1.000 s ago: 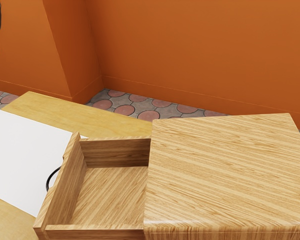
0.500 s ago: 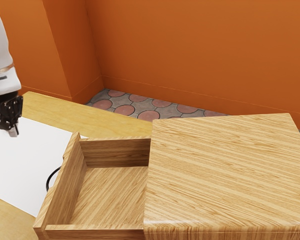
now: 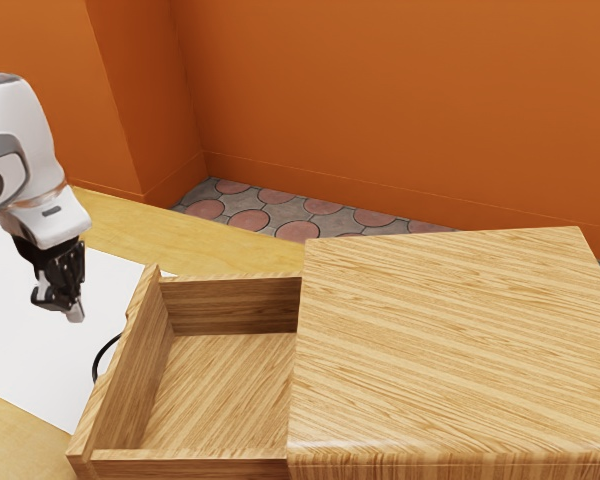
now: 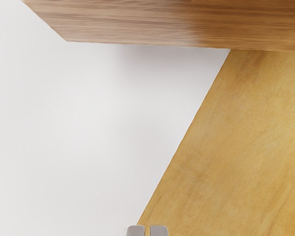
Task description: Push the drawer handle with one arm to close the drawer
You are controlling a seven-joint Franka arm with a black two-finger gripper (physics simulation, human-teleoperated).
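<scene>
1. My fingers hang above a flat white sheet, with the pale yellow desk spreading past its edges.
2. Beyond the drawer from my fingers sits the wooden cabinet; the orange wall and the patterned floor lie well apart from them, past the desk.
3. The upright drawer front stands between my fingers and the cabinet, and the wrist view also shows its wood ahead of my fingers, over sheet and desk.
4. My fingers are pressed together, tips side by side, pointing down.
5. The black curved handle is near my fingers but apart from them, toward the exterior view's right, on the side of the drawer front facing the sheet.
6. The drawer it belongs to is pulled well out of the cabinet, its inside exposed.
</scene>
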